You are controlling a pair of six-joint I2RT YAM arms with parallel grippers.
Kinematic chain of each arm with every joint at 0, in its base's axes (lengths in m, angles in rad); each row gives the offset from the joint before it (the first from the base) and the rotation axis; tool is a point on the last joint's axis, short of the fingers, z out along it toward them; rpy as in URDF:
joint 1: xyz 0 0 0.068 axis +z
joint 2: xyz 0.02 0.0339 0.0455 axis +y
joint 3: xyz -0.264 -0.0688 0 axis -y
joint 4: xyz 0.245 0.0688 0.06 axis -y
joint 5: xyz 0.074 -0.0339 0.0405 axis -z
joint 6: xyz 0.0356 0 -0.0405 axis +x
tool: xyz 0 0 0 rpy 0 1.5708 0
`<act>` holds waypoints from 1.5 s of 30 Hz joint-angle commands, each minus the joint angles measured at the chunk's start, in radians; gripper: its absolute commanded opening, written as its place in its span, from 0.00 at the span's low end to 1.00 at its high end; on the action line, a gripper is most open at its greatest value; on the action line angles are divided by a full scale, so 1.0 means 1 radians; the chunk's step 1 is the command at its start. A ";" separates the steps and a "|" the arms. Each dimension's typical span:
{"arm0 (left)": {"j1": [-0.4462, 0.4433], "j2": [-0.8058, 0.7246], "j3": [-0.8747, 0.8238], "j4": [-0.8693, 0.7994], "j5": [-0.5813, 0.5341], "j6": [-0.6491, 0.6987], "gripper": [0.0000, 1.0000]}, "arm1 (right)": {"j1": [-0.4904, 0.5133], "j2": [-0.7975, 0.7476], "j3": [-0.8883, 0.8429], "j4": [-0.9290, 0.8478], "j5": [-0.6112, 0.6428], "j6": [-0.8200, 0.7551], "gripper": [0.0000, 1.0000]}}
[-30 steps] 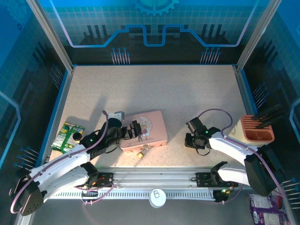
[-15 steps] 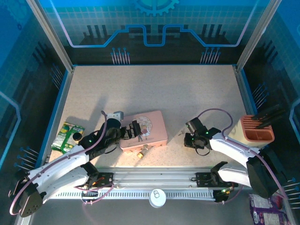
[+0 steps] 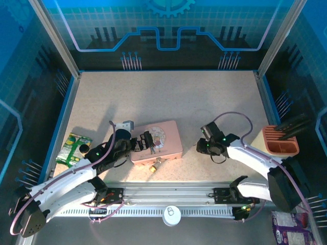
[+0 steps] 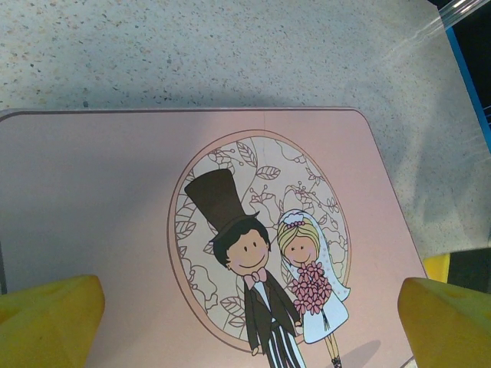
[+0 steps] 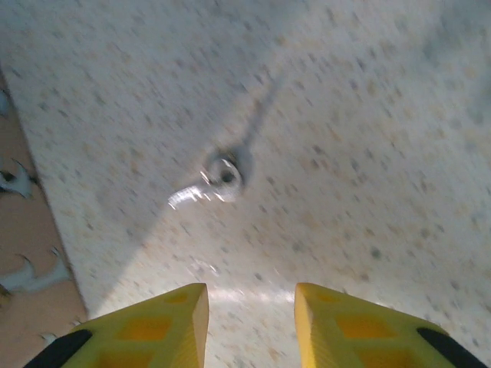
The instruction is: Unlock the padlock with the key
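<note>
right wrist: hand (image 5: 249,299) half-spread (unladen), key (image 5: 213,182) ahead

Beyond the pink tin (image 3: 171,145), wide-open tabletop (image 3: 168,97), an easy run in. Over the tin's left end hangs the left gripper (image 3: 147,143), jaws spread, blocking that way down. Right of the tin: a bare strip, the key (image 5: 215,179) lying in it, the right gripper (image 5: 251,307) hovering close by. Tin's near side is tight, with the padlock (image 3: 155,166) between tin and metal rail (image 3: 168,193).

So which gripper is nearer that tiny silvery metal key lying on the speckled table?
Right. The right gripper sits just behind the key, open and pointing at it. The left gripper hangs over the pink rectangular tin, farther off.
</note>
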 commanded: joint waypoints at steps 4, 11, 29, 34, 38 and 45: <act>-0.007 -0.040 -0.012 -0.027 -0.033 0.006 0.99 | -0.014 0.151 0.139 -0.011 0.031 -0.078 0.36; -0.007 -0.074 -0.023 -0.057 -0.048 0.014 0.99 | -0.015 0.275 0.201 -0.029 0.058 -0.095 0.36; -0.007 -0.101 -0.056 -0.051 -0.065 0.009 0.99 | 0.009 0.377 0.220 -0.013 0.047 -0.098 0.13; -0.006 -0.091 -0.053 -0.048 -0.062 0.009 0.99 | 0.004 0.325 0.197 0.001 0.036 -0.079 0.09; -0.006 -0.073 -0.044 -0.040 -0.052 0.011 0.99 | -0.014 0.278 0.163 0.038 -0.002 -0.051 0.07; -0.007 -0.050 -0.020 -0.042 -0.036 0.015 0.99 | -0.031 0.199 0.130 0.043 -0.021 -0.042 0.04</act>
